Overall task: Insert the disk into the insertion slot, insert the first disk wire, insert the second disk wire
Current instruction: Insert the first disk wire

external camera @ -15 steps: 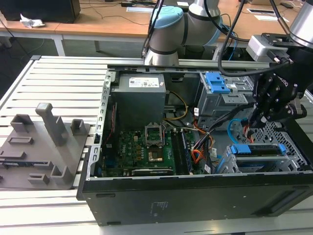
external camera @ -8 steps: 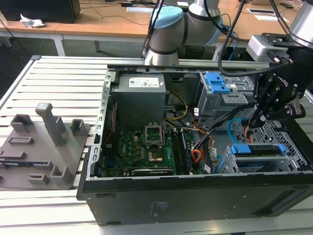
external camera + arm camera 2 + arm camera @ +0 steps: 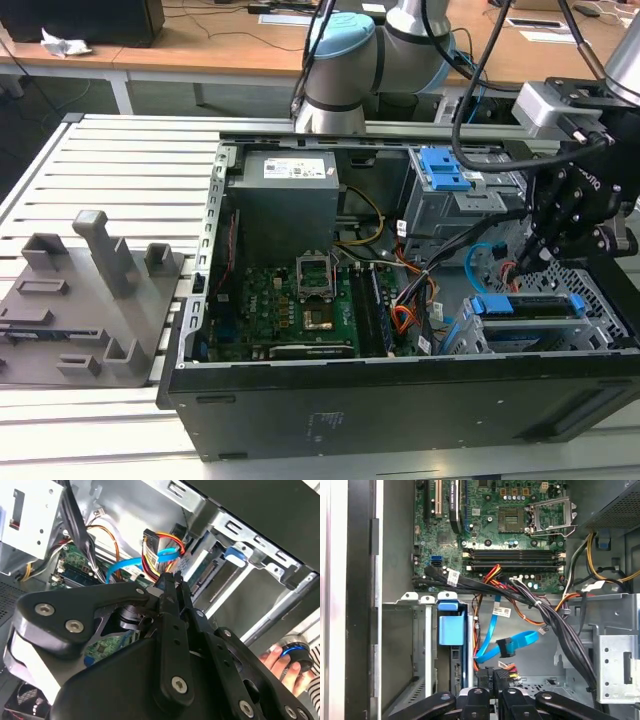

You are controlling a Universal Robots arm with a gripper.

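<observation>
Since the computer case [image 3: 400,400] lies open on its side, we look down into it in the exterior view, with the green circuit board [image 3: 290,300] in the middle and the low grey slot [image 3: 462,338] in the corner at the exterior view's right. The disk [image 3: 530,307] already sits in that slot. Its blue frame lies flat, and its long axis runs across the exterior view from left to right. The gripper [image 3: 525,255] hangs behind the disk, near the end that faces away from the circuit board, so the disk lies in front of it and toward the exterior view's left.

In the first wrist view the gripper [image 3: 496,680] has its fingers pressed together on the dark plug end of the orange and red wire bundle [image 3: 512,669]. We judge that it is gripping the plug rather than only touching it. In the second wrist view the plug points past the fingertips toward the near end of the disk [image 3: 202,572], close to it but not yet joined.

The light-blue cable [image 3: 520,642] curls in a loose loop just beside the held bundle. Its own dark plug hangs free, and nothing holds it.
</observation>
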